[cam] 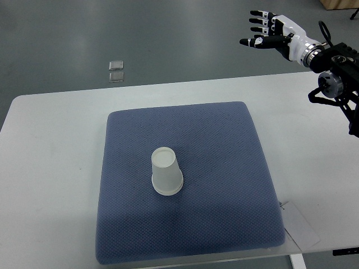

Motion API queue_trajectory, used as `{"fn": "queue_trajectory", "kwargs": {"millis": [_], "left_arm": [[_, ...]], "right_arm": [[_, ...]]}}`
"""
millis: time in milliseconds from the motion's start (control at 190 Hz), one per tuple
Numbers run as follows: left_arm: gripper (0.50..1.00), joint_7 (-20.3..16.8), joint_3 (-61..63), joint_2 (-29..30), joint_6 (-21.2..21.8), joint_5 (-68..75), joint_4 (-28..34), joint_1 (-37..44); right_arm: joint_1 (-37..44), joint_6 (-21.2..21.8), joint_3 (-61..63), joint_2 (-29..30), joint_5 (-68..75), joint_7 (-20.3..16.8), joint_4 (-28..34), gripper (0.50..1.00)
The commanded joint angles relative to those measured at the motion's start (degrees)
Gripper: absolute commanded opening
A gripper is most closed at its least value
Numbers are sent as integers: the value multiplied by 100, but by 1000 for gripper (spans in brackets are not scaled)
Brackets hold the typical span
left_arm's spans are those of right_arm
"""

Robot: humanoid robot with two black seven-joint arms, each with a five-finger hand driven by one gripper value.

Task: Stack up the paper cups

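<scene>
A white paper cup (166, 171) stands upside down near the middle of a blue mat (224, 168). Its wide rim sits flat on the mat and its round bottom faces up. You cannot see inside it or tell if more cups are tucked under it. The mat lies on a white table (50, 168). A white paper tag (300, 224) sticks out by the mat's near right corner. The right hand (268, 31) is up at the far right, well apart from the cup, past the table's far edge. Its fingers are spread out and hold nothing. Beyond the table is a gray floor (179, 39), with two small clear squares (116, 70) on it at the far left.
</scene>
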Motion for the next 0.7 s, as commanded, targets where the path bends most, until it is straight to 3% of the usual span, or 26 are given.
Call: {"fn": "queue_trajectory", "kwargs": {"millis": [0,252,694], "left_arm": [[1000,0,0,0,0,0,0,0],[1000,0,0,0,0,0,0,0],[1000,0,0,0,0,0,0,0]], "right_arm": [[-244,-399,380,168,162,-231,-33,897],[-640,-944,1285,661,171,-293,-15,917],[-1027,-970,1418,933,144,-249,-15,919]]}}
